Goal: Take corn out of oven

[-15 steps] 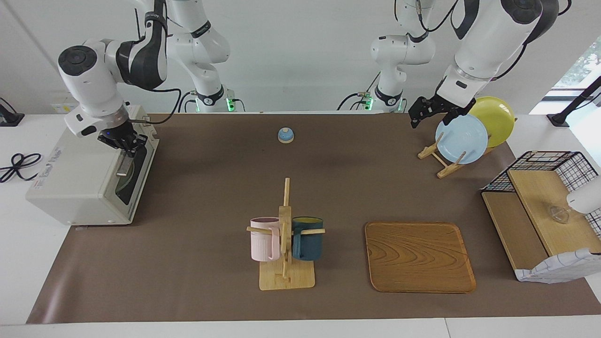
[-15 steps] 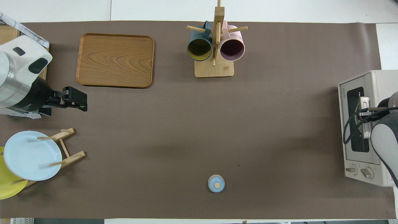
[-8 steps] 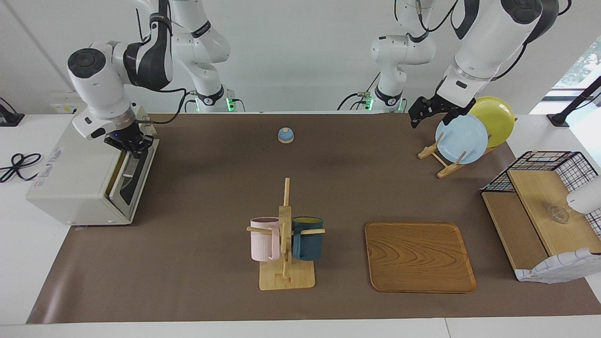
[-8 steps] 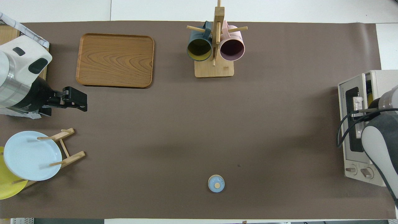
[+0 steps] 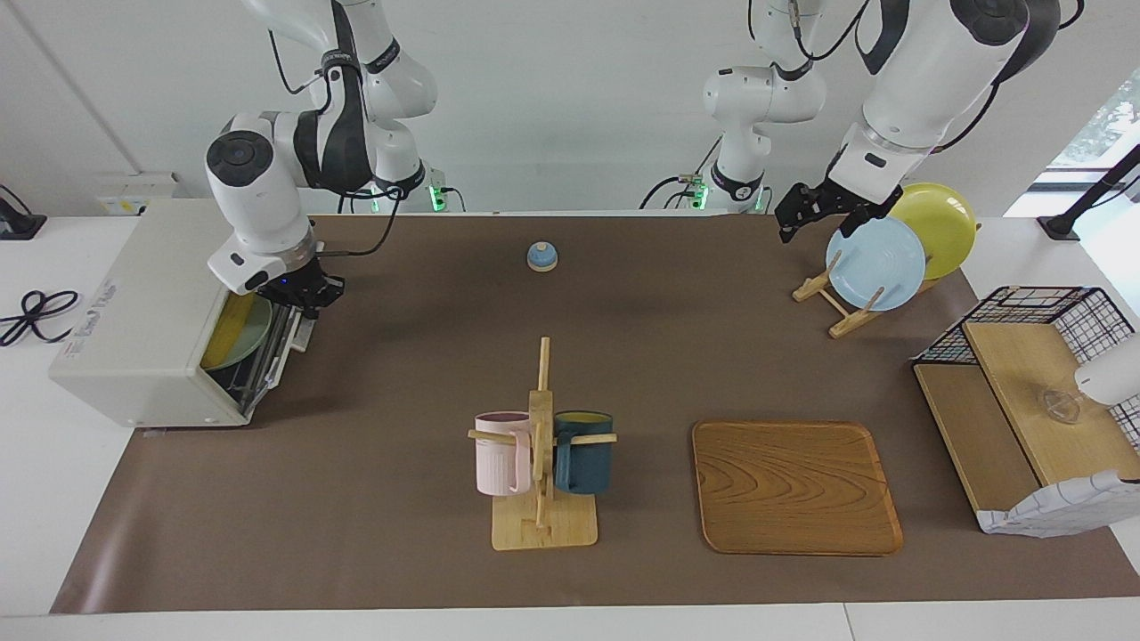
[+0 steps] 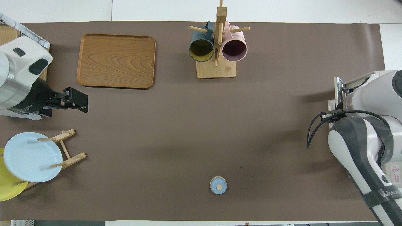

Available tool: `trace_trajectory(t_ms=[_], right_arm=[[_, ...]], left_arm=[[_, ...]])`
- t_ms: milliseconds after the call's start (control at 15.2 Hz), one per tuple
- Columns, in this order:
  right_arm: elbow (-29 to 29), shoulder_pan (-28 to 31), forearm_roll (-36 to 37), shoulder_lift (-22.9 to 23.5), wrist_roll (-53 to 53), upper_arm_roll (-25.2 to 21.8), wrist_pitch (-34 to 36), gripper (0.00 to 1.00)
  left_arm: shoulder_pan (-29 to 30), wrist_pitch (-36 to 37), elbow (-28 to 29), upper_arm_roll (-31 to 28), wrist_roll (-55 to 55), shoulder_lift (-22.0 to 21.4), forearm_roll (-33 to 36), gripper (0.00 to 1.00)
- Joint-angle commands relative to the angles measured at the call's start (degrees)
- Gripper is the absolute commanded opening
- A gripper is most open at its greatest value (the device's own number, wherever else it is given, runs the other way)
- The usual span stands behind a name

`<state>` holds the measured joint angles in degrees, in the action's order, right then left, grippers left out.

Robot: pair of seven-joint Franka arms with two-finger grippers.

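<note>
Your right gripper (image 5: 307, 296) grips the oven (image 5: 142, 329) door handle, swinging the door down to expose the corn (image 5: 227, 331), which lies inside on a green plate (image 5: 254, 328). Your left gripper (image 5: 800, 214), fingers apart, waits above the plate rack (image 5: 833, 298).

Off-white oven (image 5: 142, 329) — door lowered — yellow corn (image 5: 230, 319) inside.

The brown-matted table (image 5: 401, 374) carries the oven (image 5: 134, 338), mug rack (image 5: 543, 525), tray (image 5: 793, 485) (wooden).
</note>
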<state>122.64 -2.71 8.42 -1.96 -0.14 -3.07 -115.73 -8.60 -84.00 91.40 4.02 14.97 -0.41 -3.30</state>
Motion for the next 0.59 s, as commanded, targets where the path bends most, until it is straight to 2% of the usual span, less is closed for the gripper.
trace_trajectory(t_ms=[0, 526], right_arm=[[0.93, 0.6, 1.51, 2.31, 0.31, -0.88, -7.31, 0.0], [2.08, -2.92, 1.51, 8.54, 5.85, -0.8, -14.16, 0.0]], left_arm=[[0.08, -0.28, 0.54, 0.02, -0.03, -0.82, 1.1, 1.0], [0.08, -0.2, 0.54, 0.02, -0.03, -0.82, 1.1, 1.0]])
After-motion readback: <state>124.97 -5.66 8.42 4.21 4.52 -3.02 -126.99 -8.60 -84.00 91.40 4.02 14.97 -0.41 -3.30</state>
